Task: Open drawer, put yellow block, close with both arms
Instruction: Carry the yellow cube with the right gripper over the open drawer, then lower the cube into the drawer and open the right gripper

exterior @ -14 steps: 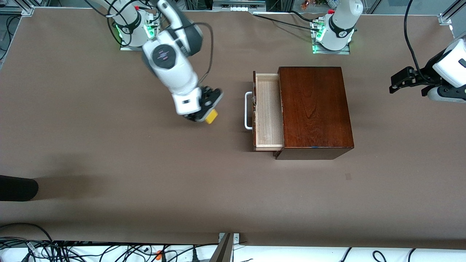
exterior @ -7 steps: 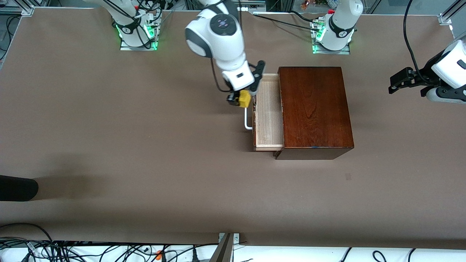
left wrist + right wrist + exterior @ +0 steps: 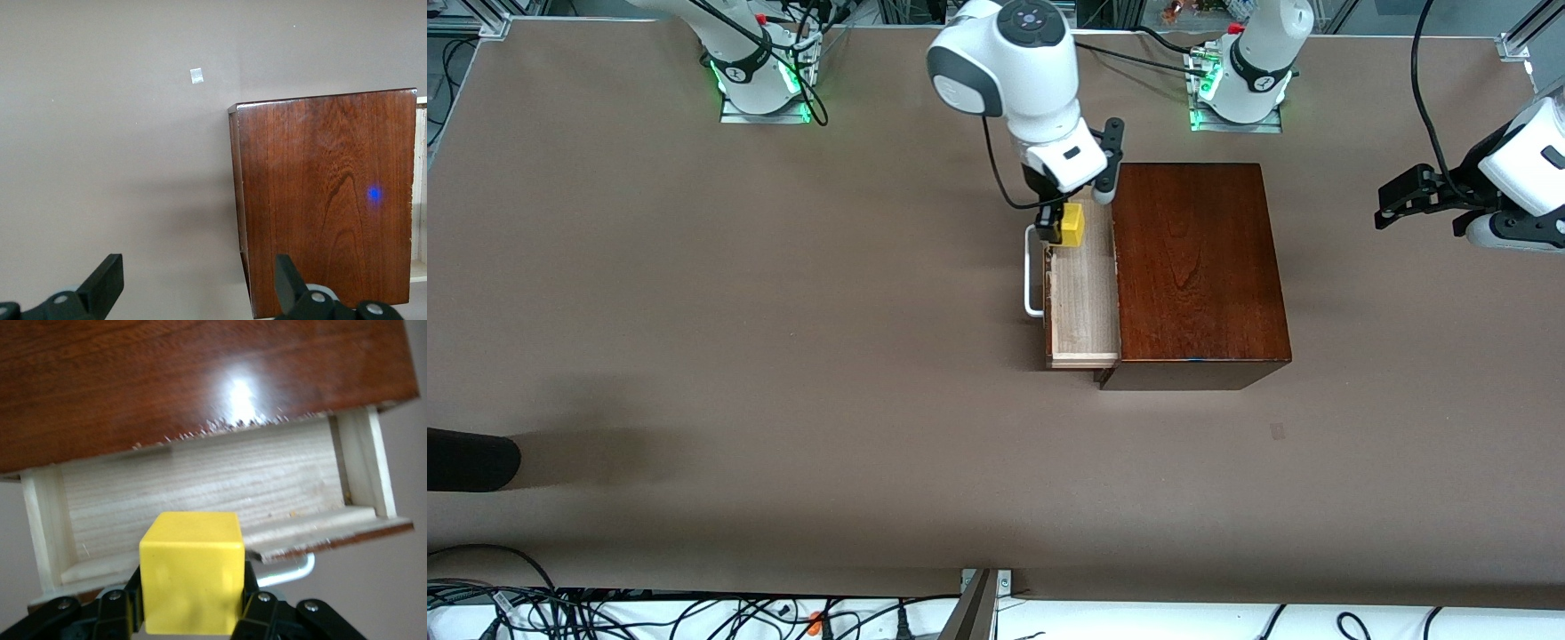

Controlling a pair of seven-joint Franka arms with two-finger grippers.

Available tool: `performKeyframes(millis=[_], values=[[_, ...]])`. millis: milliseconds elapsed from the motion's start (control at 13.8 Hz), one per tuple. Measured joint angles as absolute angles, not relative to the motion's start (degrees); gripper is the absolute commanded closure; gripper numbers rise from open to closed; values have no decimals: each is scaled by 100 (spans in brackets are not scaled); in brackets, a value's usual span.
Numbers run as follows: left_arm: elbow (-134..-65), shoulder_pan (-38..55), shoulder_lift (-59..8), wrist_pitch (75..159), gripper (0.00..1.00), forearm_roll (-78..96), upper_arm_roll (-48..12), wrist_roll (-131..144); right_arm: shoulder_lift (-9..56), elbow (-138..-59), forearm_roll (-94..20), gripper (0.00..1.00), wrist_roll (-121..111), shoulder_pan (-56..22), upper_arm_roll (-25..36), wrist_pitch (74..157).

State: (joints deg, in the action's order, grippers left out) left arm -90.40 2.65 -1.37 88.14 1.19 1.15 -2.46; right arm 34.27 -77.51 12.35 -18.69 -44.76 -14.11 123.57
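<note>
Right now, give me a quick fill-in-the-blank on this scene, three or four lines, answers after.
1. The right gripper is shut on the ____ block.
2. The drawer of the mahogany box is ____.
3. The held block hangs over the drawer's ____-wood tray.
4. The left gripper waits past the box at the left arm's end of the table, its fingers ____.

Answers: yellow; open; pale; open

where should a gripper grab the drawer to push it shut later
Judging by its shape, the white U-shaped handle on the drawer front, approached from the right arm's end of the table. It stands clear of the dark front. The right gripper holds the yellow block over the drawer.
</note>
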Motion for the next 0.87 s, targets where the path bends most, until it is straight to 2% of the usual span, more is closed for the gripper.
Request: performKeyframes(millis=[362,868], values=[[-9039,266,-137,8814,0,119,110,-246,4087,-7115,1476,89,-1906,-4803,-1244,12358],[-9039,266,-137,8814,0,119,108,-246,4309,-7054,1673,88,-2279,-4802,-1163,12317]])
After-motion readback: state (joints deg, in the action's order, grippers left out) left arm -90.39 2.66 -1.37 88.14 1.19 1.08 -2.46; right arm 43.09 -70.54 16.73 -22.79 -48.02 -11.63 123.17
